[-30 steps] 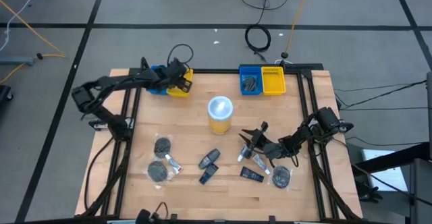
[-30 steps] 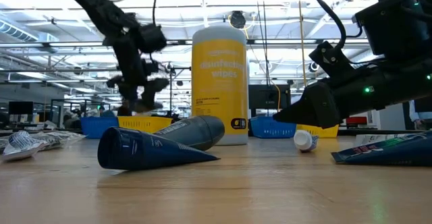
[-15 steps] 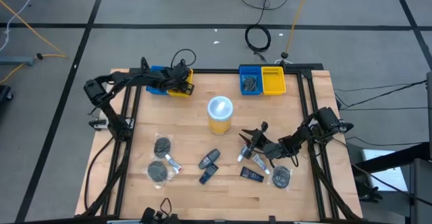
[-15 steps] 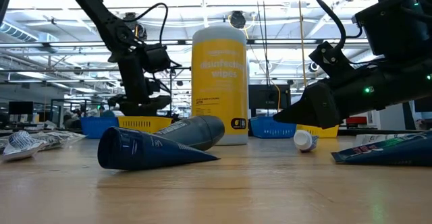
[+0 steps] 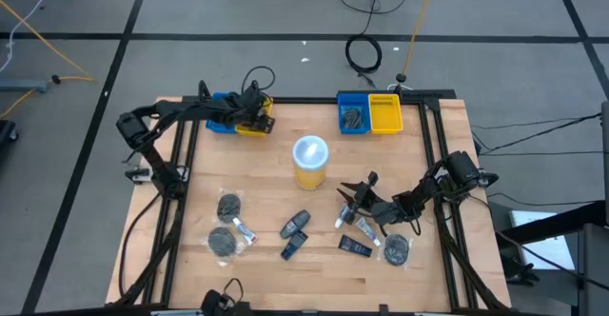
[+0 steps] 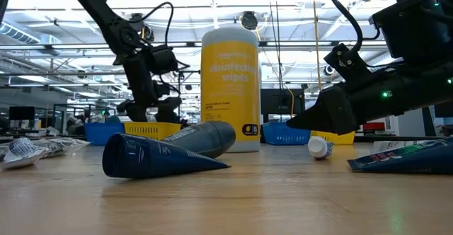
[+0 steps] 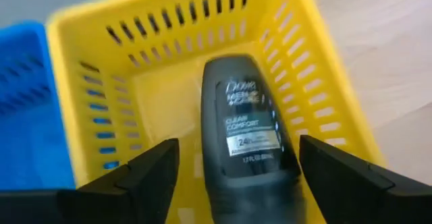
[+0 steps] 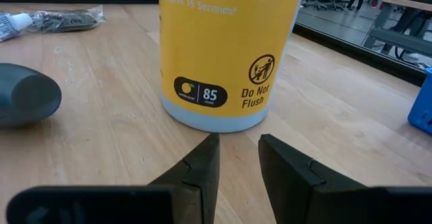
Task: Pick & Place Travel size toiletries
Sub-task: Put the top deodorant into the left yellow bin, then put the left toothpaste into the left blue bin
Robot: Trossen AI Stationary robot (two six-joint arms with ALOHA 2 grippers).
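My left gripper is open over the yellow bin at the table's far left. A dark deodorant bottle lies on the bin's floor between its fingers, clear of both. My right gripper waits low over the table's near right, by a white tube, with a narrow gap between its fingers and nothing in it. On the wood lie wrapped discs, dark bottles, another tube and a dark flat packet.
The yellow wipes canister with its white lid stands upright mid-table, just beyond my right gripper. A blue bin adjoins the left yellow one. At the far right edge, a blue bin holds dark items beside another yellow bin.
My left gripper has come down from above the bin's rim into the yellow bin, and the arm's elbow has swung slightly toward the table. My right arm has kept still.
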